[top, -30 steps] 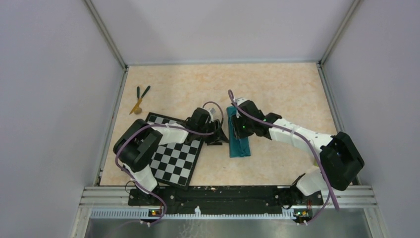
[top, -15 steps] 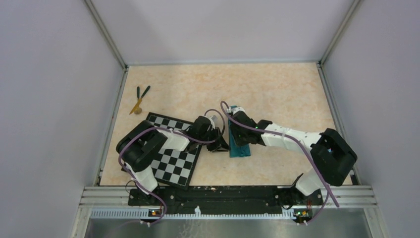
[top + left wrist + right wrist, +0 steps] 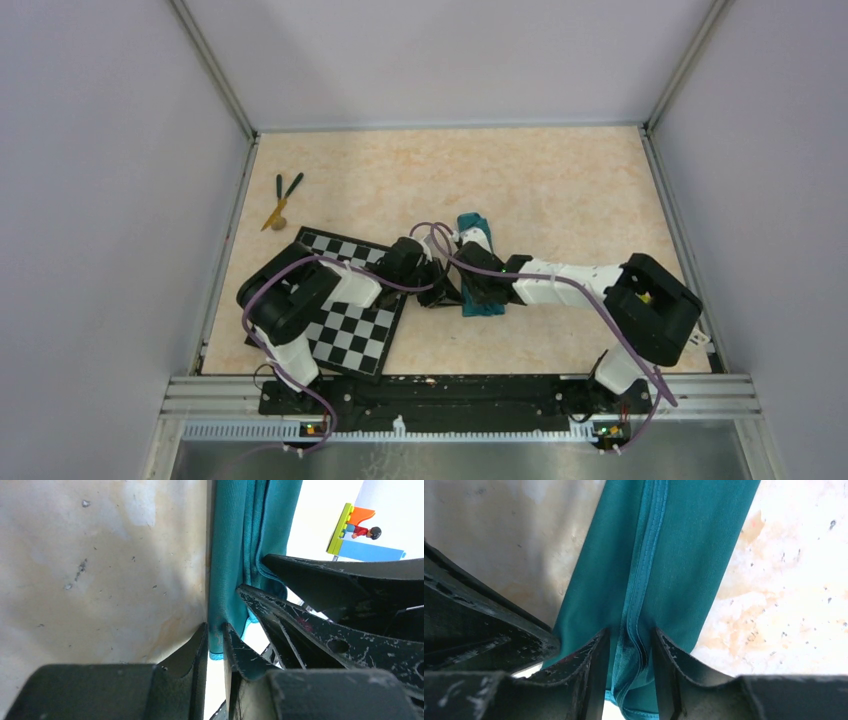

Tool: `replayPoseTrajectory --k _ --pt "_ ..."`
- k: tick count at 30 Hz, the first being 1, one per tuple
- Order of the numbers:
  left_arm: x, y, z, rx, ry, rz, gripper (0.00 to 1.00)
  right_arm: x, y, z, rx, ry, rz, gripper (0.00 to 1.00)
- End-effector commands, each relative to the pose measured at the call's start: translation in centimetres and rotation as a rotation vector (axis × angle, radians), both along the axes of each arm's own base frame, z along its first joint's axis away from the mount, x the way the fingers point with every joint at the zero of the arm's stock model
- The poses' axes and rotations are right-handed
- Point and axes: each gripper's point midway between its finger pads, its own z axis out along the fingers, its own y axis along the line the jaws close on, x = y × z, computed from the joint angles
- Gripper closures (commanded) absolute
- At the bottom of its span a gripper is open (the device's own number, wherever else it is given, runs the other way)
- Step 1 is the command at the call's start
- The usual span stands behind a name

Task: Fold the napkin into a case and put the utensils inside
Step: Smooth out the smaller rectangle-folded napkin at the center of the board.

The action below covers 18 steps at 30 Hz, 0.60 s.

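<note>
Beige worktop (image 3: 570, 180) with folded teal napkin (image 3: 674, 555). Pinched at one edge by left pincer (image 3: 215, 630), hemmed fold between open jaws of right pincer (image 3: 630, 632).

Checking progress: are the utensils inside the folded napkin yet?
No, the utensils lie by the table's far left edge, well apart from the napkin.

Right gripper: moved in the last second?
Yes. Against the checkerboard, the right gripper has come down the view, from about the napkin's middle to its near end.

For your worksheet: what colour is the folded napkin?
The napkin is plain teal-green; right wrist view.
</note>
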Motion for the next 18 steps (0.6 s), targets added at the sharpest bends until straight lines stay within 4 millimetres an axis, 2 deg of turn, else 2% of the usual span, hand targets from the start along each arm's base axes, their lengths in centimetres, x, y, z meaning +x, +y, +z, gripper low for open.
replayPoseTrajectory --k 1,5,10,13,18 --pt "-0.1 0.1 -0.7 0.005 -0.004 0.008 0.78 0.4 -0.2 -0.7 -0.050 -0.073 -0.035 0.67" --pt "-0.3 0.1 -0.7 0.003 -0.003 -0.006 0.72 0.5 -0.4 -0.2 -0.050 -0.112 -0.055 0.83" --pt "-0.4 0.1 -1.0 0.012 -0.010 -0.019 0.66 0.8 -0.1 1.4 -0.010 -0.142 -0.056 0.91" --pt "-0.6 0.0 -1.5 0.026 0.006 -0.025 0.69 0.8 0.0 2.0 0.006 -0.153 -0.057 1.00" --pt "-0.7 -0.6 -1.9 0.022 0.014 -0.028 0.75 1.0 1.3 4.6 0.095 -0.167 -0.060 1.00"
